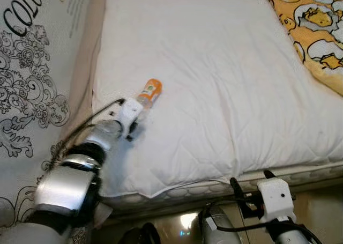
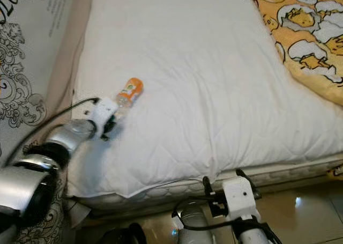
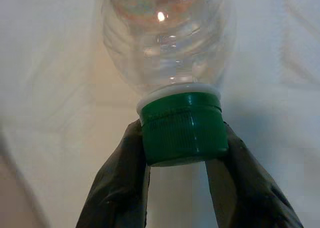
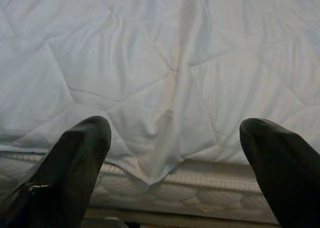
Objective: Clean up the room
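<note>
A clear plastic bottle [image 1: 148, 94] with an orange label and a green cap [image 3: 182, 128] lies on the white quilt [image 1: 214, 78] near the bed's left edge. My left gripper [image 1: 135, 127] reaches over the quilt and is shut on the bottle's cap, with a black finger [image 3: 120, 183] on each side of it. My right gripper [image 4: 175, 138] hangs low in front of the bed's near edge, its fingers spread wide open with nothing between them; its white wrist housing [image 1: 276, 196] shows at the bottom of the eye views.
A yellow cartoon-print blanket [image 1: 316, 24] covers the far right of the bed. A grey patterned mattress side [image 1: 32, 94] stands along the left. The mattress's quilted edge [image 1: 203, 189] runs below the quilt, with shiny floor [image 2: 300, 206] beneath it.
</note>
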Controlling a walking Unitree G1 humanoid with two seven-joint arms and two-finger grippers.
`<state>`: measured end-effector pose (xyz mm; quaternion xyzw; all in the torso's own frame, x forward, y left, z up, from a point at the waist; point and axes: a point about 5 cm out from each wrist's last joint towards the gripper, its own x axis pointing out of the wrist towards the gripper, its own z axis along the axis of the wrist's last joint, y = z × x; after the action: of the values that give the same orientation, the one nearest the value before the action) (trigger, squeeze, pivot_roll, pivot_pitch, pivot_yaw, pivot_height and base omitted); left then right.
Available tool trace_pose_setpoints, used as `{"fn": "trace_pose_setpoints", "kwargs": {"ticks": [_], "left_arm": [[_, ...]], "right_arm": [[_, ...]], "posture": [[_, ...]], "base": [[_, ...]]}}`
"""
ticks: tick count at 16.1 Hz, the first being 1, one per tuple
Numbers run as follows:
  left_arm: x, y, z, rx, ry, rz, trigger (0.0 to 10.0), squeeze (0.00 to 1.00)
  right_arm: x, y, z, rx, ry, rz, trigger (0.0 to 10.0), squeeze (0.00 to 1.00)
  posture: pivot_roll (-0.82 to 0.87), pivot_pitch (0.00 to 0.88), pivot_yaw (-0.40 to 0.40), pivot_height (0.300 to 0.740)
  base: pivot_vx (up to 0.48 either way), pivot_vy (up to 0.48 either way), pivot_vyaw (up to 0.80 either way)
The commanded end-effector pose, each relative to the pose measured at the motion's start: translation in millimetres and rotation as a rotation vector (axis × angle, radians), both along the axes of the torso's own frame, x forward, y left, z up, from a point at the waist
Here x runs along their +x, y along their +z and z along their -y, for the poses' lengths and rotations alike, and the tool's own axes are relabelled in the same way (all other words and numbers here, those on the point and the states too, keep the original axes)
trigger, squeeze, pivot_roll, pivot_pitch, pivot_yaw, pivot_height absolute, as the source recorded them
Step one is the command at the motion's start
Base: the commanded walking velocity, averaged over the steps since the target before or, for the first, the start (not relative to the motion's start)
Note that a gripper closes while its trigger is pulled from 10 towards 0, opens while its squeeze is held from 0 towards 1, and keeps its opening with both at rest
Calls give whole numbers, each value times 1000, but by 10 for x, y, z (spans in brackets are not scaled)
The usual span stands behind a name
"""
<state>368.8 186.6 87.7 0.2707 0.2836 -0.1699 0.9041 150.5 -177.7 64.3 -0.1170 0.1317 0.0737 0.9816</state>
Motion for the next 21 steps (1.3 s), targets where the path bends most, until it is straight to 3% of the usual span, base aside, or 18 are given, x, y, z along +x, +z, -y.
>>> {"fn": "trace_pose_setpoints", "kwargs": {"ticks": [1, 2, 3, 4, 5, 6, 8, 9, 10, 11, 13, 14, 15, 17, 19, 21], "left_arm": [[1, 31, -59, 12, -20, -22, 4549, 0], [-31, 17, -39, 26, -132, -82, 4510, 0], [-62, -10, -32, 41, -191, -115, 10000, 0], [-164, -108, -25, 57, -316, -190, 10000, 0], [-225, -170, -32, 57, -351, -205, 10000, 86], [-261, -211, -36, 62, -364, -212, 10000, 1000], [-325, -290, -1, 42, -377, -231, 10000, 1000], [-361, -314, 136, -13, -409, -237, 10000, 1000], [-332, -248, 172, -17, -415, -207, 10000, 1000], [-324, -233, 146, 9, -420, -202, 10000, 1000], [-314, -210, -24, 168, -422, -200, 10000, 1000], [-293, -176, -50, 175, -409, -185, 10000, 0], [-115, 108, -73, 144, -296, -53, 10000, 0], [66, 378, -29, 93, -193, 61, 10000, 0], [197, 495, 169, -10, -106, 127, 10000, 0], [246, 472, 455, -86, -48, 137, 10000, 0]], "right_arm": [[-22, -52, -10, 6, 14, -22, 10000, 0], [-8, -73, -23, 7, 28, -27, 10000, 0], [-3, -82, -28, 8, 32, -28, 10000, 0], [3, -102, -34, 9, 36, -32, 10000, 0], [7, -122, -38, 11, 36, -36, 10000, 0], [11, -133, -38, 12, 36, -37, 10000, 0], [22, -151, -41, 16, 37, -38, 10000, 0], [59, -166, -52, 20, 43, -35, 10000, 0], [102, -177, -58, 22, 53, -31, 10000, 0], [109, -177, -57, 21, 55, -30, 10000, 0], [133, -186, -44, 18, 61, -29, 10000, 0], [140, -192, -40, 17, 63, -29, 10000, 0], [170, -199, -32, 16, 68, -24, 10000, 0], [191, -204, -41, 16, 75, -20, 10000, 0], [210, -203, -56, 18, 79, -15, 10000, 0], [226, -169, -105, 20, 101, 2, 10000, 0]], "posture": [[-370, 106, 112, 736], [-363, 102, 113, 736], [-362, 102, 114, 736], [-359, 98, 118, 736], [-350, 94, 124, 736], [-345, 93, 124, 736], [-340, 88, 125, 736], [-329, 79, 125, 736], [-323, 69, 122, 736], [-323, 69, 122, 736], [-312, 59, 120, 736], [-311, 55, 120, 736], [-310, 54, 119, 736], [-312, 41, 117, 736], [-313, 41, 113, 736], [-333, 48, 113, 736]], "base": [[0, 0, 0], [0, 0, 0], [0, 0, 0], [0, 0, 0], [0, 0, 0], [0, 0, 0], [0, 0, 0], [0, 0, 0], [0, 0, 0], [0, 0, 0], [0, 0, 0], [0, 0, 0], [0, 0, 0], [0, 0, 0], [0, 0, 0], [0, 0, 0]]}}
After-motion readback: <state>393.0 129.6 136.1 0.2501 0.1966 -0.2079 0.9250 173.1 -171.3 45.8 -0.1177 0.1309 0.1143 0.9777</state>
